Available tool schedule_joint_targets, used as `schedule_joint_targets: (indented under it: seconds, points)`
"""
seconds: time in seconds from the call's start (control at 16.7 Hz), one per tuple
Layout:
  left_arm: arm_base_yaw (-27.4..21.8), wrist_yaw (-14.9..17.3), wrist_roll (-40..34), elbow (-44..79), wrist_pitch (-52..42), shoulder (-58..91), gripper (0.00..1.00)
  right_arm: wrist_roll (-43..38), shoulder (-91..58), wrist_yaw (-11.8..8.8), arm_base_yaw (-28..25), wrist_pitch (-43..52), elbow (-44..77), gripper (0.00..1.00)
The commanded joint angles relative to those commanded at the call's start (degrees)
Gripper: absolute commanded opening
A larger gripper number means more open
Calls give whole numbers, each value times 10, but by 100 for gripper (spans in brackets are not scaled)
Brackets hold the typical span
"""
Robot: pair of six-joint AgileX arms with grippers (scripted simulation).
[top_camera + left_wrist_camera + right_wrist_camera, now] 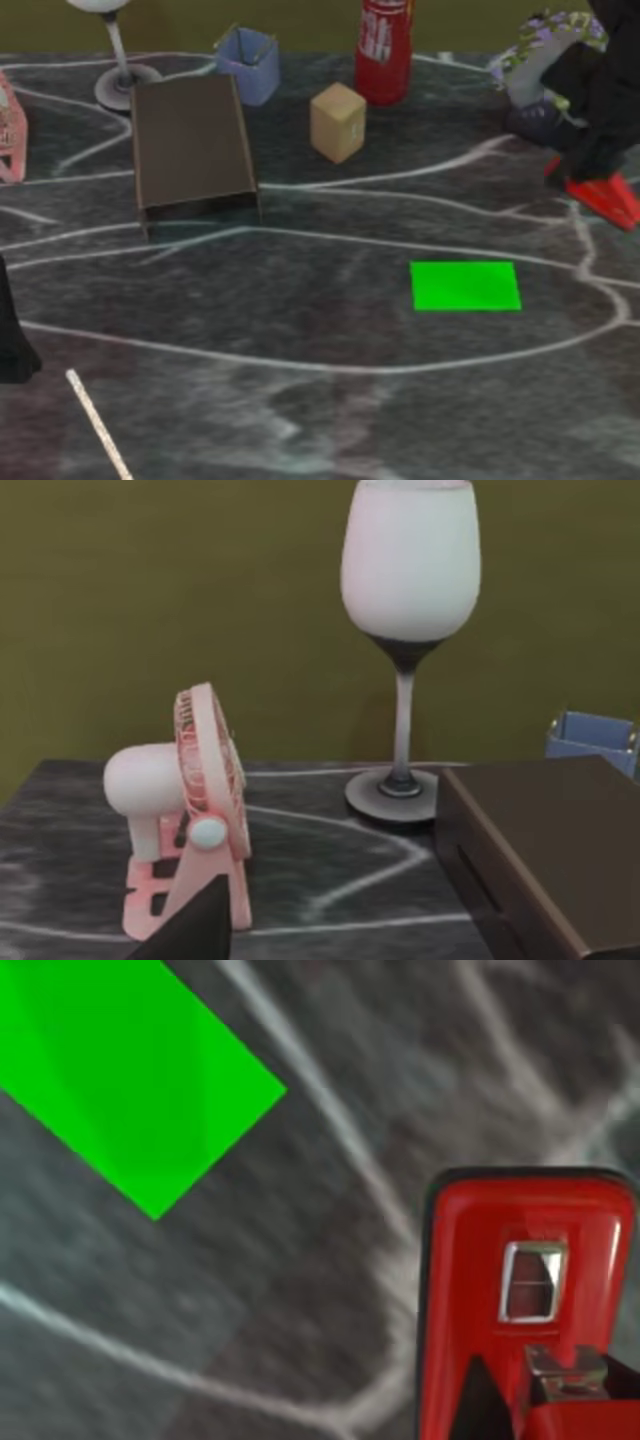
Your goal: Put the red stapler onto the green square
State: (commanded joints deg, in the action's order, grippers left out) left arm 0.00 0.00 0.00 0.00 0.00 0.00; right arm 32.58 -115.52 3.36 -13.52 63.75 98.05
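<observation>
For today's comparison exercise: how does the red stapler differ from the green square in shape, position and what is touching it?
The red stapler is a raised wedge with a metal part showing; the green square is a flat, plain patch. The red stapler sits at the table's far right edge under the right hand; the green square lies nearer the middle, with nothing on it. They lie apart. Both are bright, single-coloured things on the dark marbled table.

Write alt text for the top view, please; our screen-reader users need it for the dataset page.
At the right edge, the right arm's gripper is at the small bright red wedge-shaped stapler, up and right of the empty flat neon-green square on the dark marbled table. A brown box, tan carton, tall red cylinder, blue cup and wine glass line the back; the left arm sits parked at the left edge.
</observation>
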Motion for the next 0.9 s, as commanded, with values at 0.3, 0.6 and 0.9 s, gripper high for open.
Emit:
schedule_joint_targets:
  seconds: [0.3, 0.6, 0.9]
  points:
    - [0, 0, 0, 0, 0, 0, 100, -372, -26, 16, -17, 0, 53, 0]
    - [0, 0, 0, 0, 0, 0, 100, -756, -56, 17, -36, 29, 83, 0]
    - [0, 0, 0, 0, 0, 0, 100, -1072, -76, 2, -56, 76, 101, 0]
